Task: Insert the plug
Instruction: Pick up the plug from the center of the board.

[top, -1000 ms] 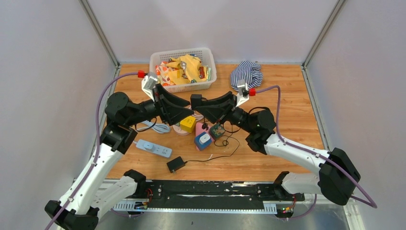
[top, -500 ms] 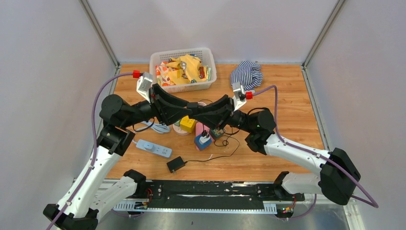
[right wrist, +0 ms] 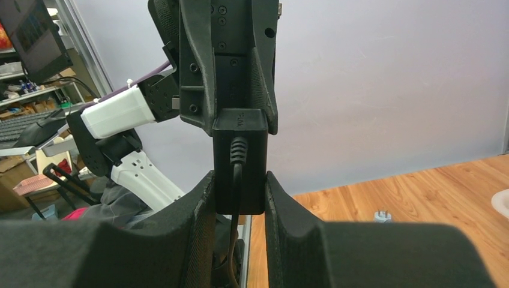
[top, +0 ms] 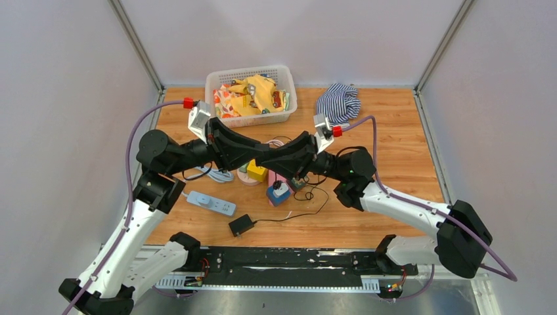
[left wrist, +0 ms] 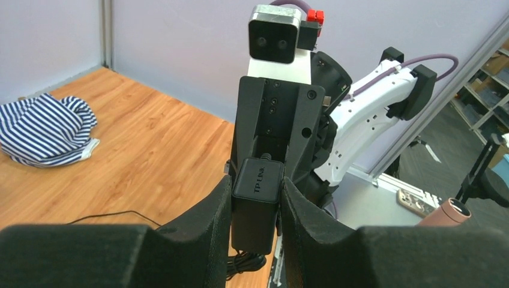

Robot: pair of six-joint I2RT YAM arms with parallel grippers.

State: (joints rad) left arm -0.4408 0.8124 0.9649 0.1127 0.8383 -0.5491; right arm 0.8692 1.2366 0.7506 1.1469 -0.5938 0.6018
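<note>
Pinching the black TP-Link power adapter (left wrist: 257, 204) from opposite ends, left fingers (left wrist: 207, 225) and right fingers (right wrist: 201, 231) hold it mid-air at centre frame — an uneven release could twist or drop it, and its cord (right wrist: 236, 180) may snag short of the light blue power strip (top: 210, 203).

Pale grey walls (top: 315, 33), wooden tabletop (top: 415, 167), metal corner posts (top: 136, 44)

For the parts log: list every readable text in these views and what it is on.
"TP-LINK": on the black adapter, left wrist view.
Raised lettering on that adapter's cable end, right wrist view: too small to read.
Print on the snack packets in the basket: too blurred.
</note>
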